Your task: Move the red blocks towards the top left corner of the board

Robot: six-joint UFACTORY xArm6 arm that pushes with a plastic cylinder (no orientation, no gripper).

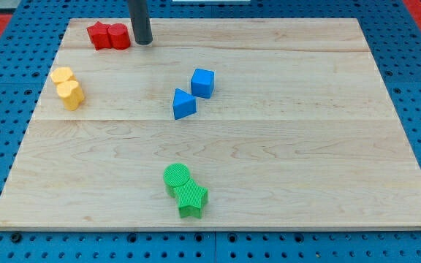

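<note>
At the view's bottom, a green round block (176,177) touches a green star-shaped block (191,199) on the wooden board (305,146). Farther up, a blue triangular block (183,104) sits just beside a blue cube (202,82), and two yellow blocks (67,87) touch near the left edge. Farthest, near the top left corner, two red blocks (109,36) lie pressed together, their shapes hard to make out. The rod holds nothing; my tip (143,42) rests just right of the red pair, not quite touching it.
</note>
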